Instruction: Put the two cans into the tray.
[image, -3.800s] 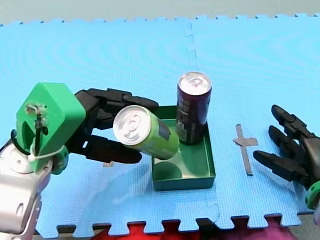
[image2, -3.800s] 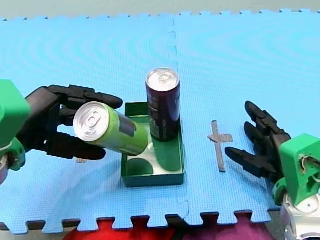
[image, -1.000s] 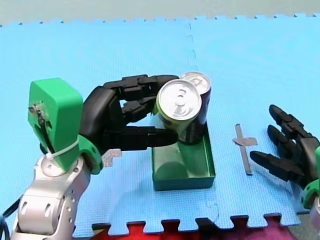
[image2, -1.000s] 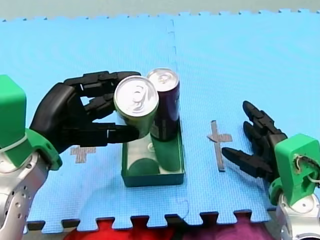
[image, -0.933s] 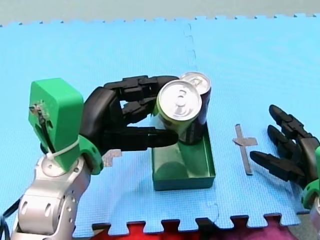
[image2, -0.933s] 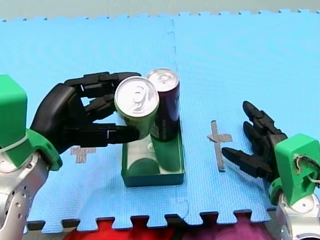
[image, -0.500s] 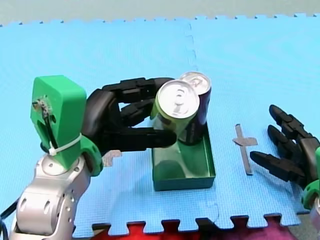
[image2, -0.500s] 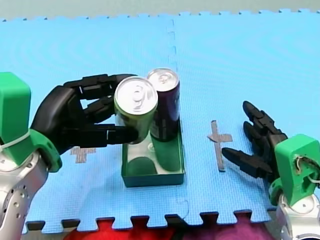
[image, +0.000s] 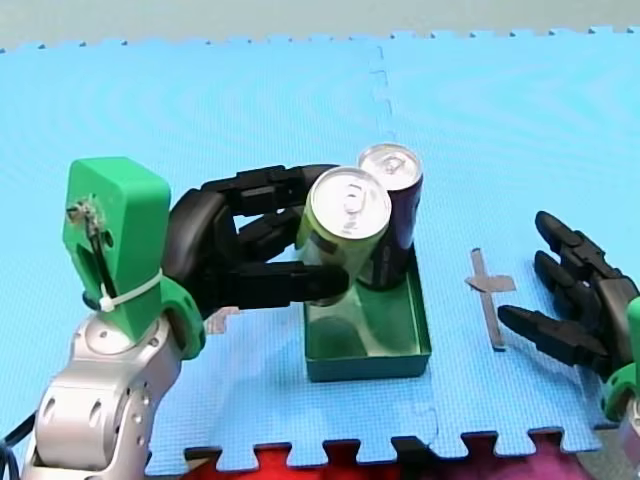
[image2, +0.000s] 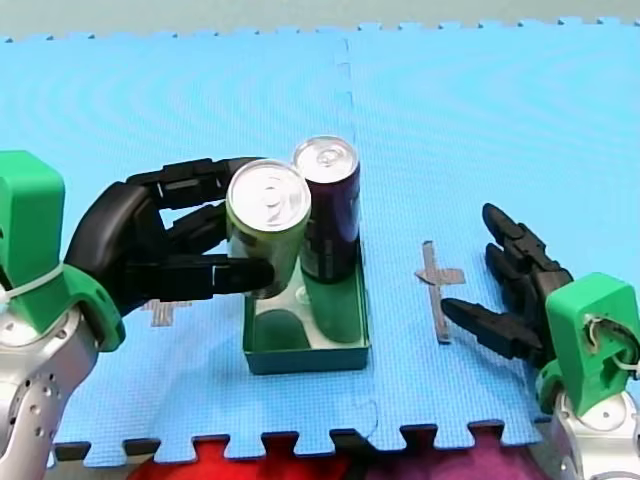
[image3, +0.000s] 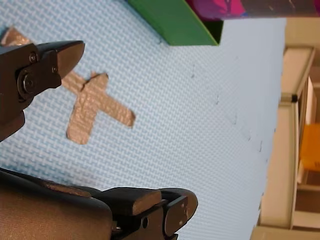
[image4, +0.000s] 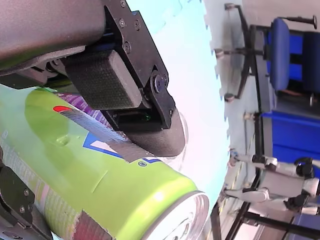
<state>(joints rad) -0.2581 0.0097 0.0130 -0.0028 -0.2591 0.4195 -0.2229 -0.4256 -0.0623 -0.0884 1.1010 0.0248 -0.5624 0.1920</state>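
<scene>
Now holding green can (image: 345, 225) near upright, clamped in left hand (image: 250, 250), just over tray (image: 370, 365), close beside purple can (image: 395, 215) standing in it past the fingertips. Seemingly mid-placement of the second can; next, lower straight, avoid nudging the neighbour, release. Right hand (image: 570, 320) empty, well apart.

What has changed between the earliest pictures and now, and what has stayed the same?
The left hand kept its grasp on the green can, turned it from tilted to upright, carried it rightward over the tray, close beside the purple can; whether it touches the tray floor is unclear. The purple can, tray and right hand beside the tape cross stayed put.
</scene>
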